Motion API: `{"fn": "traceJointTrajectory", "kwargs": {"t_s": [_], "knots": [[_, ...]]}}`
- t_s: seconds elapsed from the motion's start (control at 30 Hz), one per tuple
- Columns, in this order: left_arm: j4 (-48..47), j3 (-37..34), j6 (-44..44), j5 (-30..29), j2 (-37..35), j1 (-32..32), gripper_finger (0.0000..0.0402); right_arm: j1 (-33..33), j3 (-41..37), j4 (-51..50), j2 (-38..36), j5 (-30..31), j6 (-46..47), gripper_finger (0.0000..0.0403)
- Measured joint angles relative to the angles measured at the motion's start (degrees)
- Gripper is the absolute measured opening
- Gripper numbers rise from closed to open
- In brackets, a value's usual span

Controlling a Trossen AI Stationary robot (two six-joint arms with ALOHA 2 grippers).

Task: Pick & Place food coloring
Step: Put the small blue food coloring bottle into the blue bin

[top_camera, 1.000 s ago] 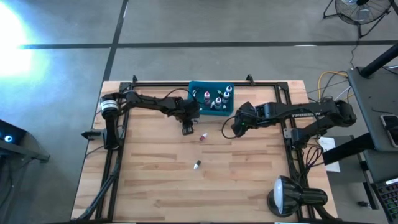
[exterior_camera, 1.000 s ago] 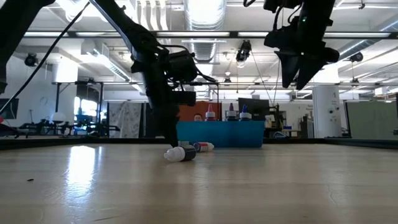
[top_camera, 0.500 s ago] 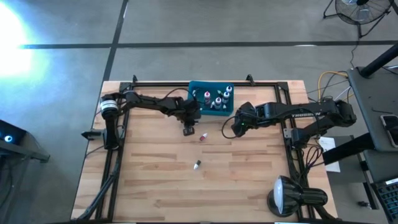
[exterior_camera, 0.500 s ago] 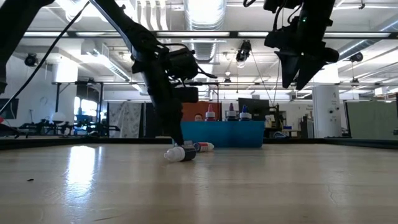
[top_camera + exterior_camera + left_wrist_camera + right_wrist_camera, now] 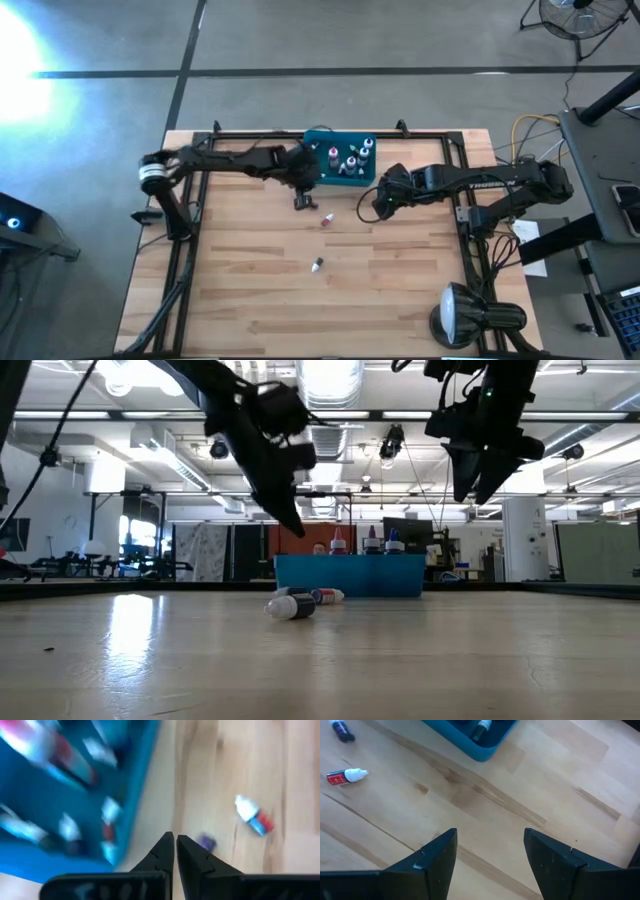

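Note:
The teal bin (image 5: 340, 160) stands at the table's far edge with several food coloring bottles upright in it. A red bottle (image 5: 326, 220) lies on the wood in front of the bin, and another (image 5: 317, 264) lies nearer the table's middle. A small dark bottle (image 5: 341, 730) lies beside the red one (image 5: 345, 776). My left gripper (image 5: 302, 202) hangs shut above the table by the bin's near left corner, nothing visible between its fingers (image 5: 175, 840); the dark bottle (image 5: 206, 841) lies below and beside them. My right gripper (image 5: 490, 850) waits open, raised, right of the bin.
Black frame rails (image 5: 190, 240) run along the table's left, far and right sides. A round lamp (image 5: 458, 315) sits at the near right corner. Bare wood lies across the table's near half. In the low view the bin (image 5: 350, 575) stands behind the lying bottles (image 5: 290, 606).
My left gripper's fingers have come together as it rose well clear of the wood, tipping a little and drifting slightly toward the bin. The lying bottles stay where they were. My right arm has kept still.

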Motion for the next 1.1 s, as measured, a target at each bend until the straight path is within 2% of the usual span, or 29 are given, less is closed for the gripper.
{"fn": "traceJointTrajectory", "kwargs": {"t_s": [0.07, 0.2, 0.4, 0.57, 0.8, 1.1], "knots": [[-0.07, 0.38, 2.70, 0.19, -1.73, 0.28, 0.0001, 0.00, 0.00, -0.02, 0.00, 0.16, -0.02, 0.0224], [-1.53, 0.28, 6.59, 4.46, -1.26, 0.31, 0.0001, 0.00, 0.00, 0.00, -0.02, 1.00, -0.20, 0.0224], [-2.13, -2.34, 12.04, 4.77, 1.63, -3.12, 0.0004, -0.02, -0.06, 0.08, -0.02, 1.29, -0.18, 0.0224], [-0.90, -3.33, 17.37, 3.07, 3.14, -4.91, 0.0052, -0.02, -0.09, 0.07, -0.02, 1.29, -0.18, 0.0224], [0.94, -3.97, 17.75, -1.47, 3.75, -4.91, 0.0129, 0.00, -0.09, 0.09, -0.02, 1.37, -0.79, 0.0224], [3.75, -4.31, 18.98, -2.16, 7.39, -4.41, 0.0142, 0.00, -0.11, 0.13, -0.02, 1.46, -1.23, 0.0224]]}}
